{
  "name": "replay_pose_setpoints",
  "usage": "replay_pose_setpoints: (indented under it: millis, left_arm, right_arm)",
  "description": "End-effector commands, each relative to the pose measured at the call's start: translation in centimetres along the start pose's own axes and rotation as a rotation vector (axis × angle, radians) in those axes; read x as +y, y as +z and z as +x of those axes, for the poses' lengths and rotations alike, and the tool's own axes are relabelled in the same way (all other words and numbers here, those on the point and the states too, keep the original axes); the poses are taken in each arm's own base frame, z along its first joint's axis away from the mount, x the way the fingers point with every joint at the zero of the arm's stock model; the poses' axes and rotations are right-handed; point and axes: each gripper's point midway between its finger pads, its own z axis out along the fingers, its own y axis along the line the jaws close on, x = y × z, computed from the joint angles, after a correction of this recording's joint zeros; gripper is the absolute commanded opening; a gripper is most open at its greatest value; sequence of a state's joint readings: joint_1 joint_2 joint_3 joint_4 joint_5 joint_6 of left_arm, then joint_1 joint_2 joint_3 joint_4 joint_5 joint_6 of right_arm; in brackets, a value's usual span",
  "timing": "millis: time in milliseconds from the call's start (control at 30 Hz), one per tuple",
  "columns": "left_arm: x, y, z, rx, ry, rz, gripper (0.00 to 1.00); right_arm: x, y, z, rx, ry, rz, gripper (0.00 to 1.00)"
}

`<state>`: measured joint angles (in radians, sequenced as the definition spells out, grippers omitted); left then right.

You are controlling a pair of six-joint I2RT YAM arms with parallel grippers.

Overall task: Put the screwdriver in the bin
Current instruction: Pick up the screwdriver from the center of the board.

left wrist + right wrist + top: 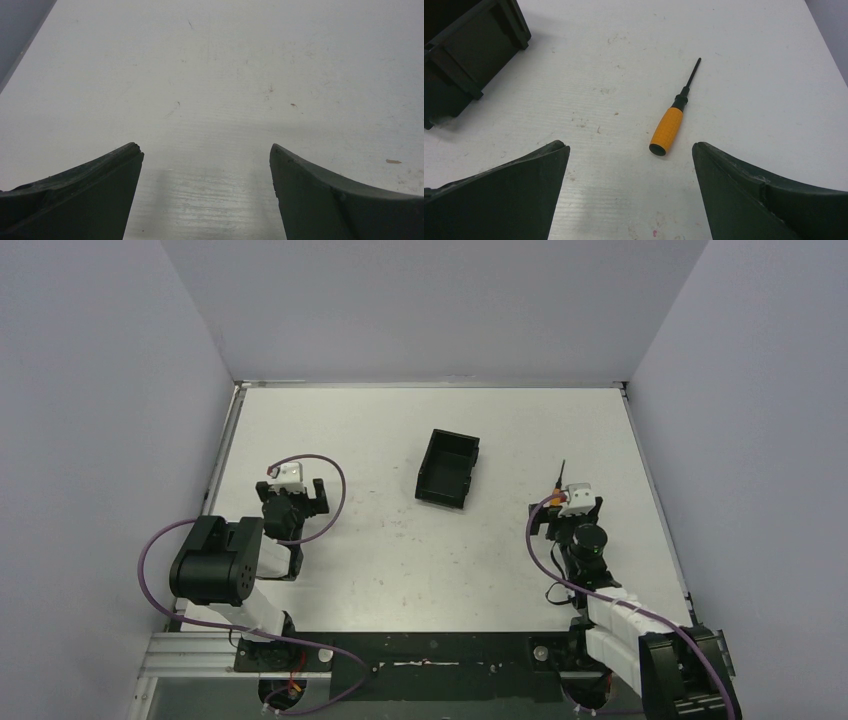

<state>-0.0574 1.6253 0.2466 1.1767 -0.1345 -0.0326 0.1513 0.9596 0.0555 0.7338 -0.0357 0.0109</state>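
Footage from overhead shows me the bin (448, 468) mid-counter (400, 570), with the screwdriver (557, 480) lying on the counter to its right, apart from it and just at the tips of the right hand (566, 500); the left hand (292, 492) sits well off to the left. Left wrist view shows me its fingers (90, 195) spread wide above the counter. Right wrist view shows that hand wide too, gripping nothing, with the screwdriver flat just ahead between its fingers, orange handle nearest, shaft pointing away, and the bin at upper left.
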Motion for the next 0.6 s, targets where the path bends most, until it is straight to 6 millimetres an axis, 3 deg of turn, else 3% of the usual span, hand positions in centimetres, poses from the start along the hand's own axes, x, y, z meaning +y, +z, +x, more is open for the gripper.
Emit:
replay_pose_setpoints:
  millis: [0, 133, 433, 500, 567]
  left_arm:
    - [0.0, 0.2, -1.7, -0.057, -0.006, -0.003, 0.97]
    - [0.0, 0.2, -1.7, -0.058, -0.006, -0.002, 0.97]
    - [0.0, 0.2, -1.6, -0.055, -0.006, -0.002, 0.97]
    - [0.0, 0.2, -1.7, -0.056, -0.006, -0.003, 0.97]
    - [0.0, 0.2, -1.7, -0.057, -0.006, -0.002, 0.97]
  right_arm:
    - [-0.3, 0.5, -3.5, -0.071, 0.001, 0.011, 1.00]
    - [-0.7, 0.9, -4.8, -0.017, 0.019, 0.034, 1.00]
    - [-1.1, 1.0, -10.7, 0.166, 0.142, 0.087, 1.00]
    - [-1.5, 0.7, -11.2, 0.246, 0.193, 0.134, 1.00]
    - [-1.9, 0.0, -10.3, 0.389, 0.213, 0.186, 1.00]
